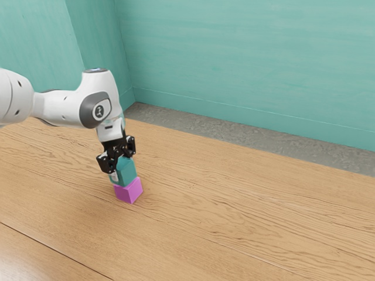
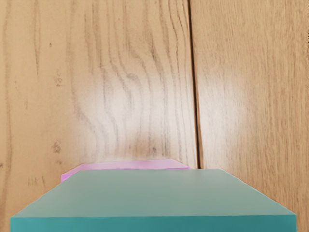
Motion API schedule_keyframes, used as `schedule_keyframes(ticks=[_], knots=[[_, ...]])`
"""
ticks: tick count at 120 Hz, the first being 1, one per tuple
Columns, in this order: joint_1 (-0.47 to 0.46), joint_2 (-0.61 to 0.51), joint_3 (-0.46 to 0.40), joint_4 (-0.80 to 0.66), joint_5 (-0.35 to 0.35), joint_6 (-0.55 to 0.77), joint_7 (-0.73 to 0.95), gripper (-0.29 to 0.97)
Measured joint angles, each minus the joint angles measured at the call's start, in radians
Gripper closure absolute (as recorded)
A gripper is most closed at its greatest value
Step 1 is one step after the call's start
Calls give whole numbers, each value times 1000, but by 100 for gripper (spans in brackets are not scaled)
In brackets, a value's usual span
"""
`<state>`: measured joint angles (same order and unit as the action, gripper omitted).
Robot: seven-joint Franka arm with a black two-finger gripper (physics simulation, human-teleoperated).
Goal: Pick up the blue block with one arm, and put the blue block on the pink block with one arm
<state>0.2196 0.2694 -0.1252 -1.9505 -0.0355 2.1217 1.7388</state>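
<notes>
Table (image 1: 246,222): pale wood planks run across the exterior view. A seam (image 1: 47,246) between planks cuts the near corner at that view's left.
Pink block (image 1: 129,191): it sits flat on the table, in from the near edge and toward the exterior view's left. It is well apart from the far edge.
Blue block (image 1: 127,174): it renders as teal. It stands on top of the pink block, touching it and roughly upright. Its base is set a little toward the arm's side, so part of the pink top stays bare on the other side.
Gripper (image 1: 121,163): it is black and points down over the stack. The fingers reach down both sides of the blue block's upper half and are clamped on it.
Wrist view: the blue block's flat top lies broad just under the hand. A thin pink sliver of the lower block shows past its far edge, with bare wood and one dark plank seam beyond.
Arm (image 1: 64,108): it is white with a grey joint cap. It comes in from the exterior view's left and bends down to the gripper above the blocks.
Far edge: a grey strip (image 1: 263,137) borders the wood along the table's far edge.
Wall (image 1: 246,52): teal panels rise behind the strip and meet in a corner behind the arm.
</notes>
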Motion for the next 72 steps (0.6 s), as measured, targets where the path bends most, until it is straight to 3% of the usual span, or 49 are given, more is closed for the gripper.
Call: schedule_keyframes(ticks=[29, 42, 57, 72], knots=[[2, -10, -8, -2, -2, -7, 7, 8], [5, -108, -20, -3, -15, -52, 9, 5], [9, -286, -27, 58, -31, -179, -7, 3], [32, -357, -88, 252, 50, -393, -121, 1]])
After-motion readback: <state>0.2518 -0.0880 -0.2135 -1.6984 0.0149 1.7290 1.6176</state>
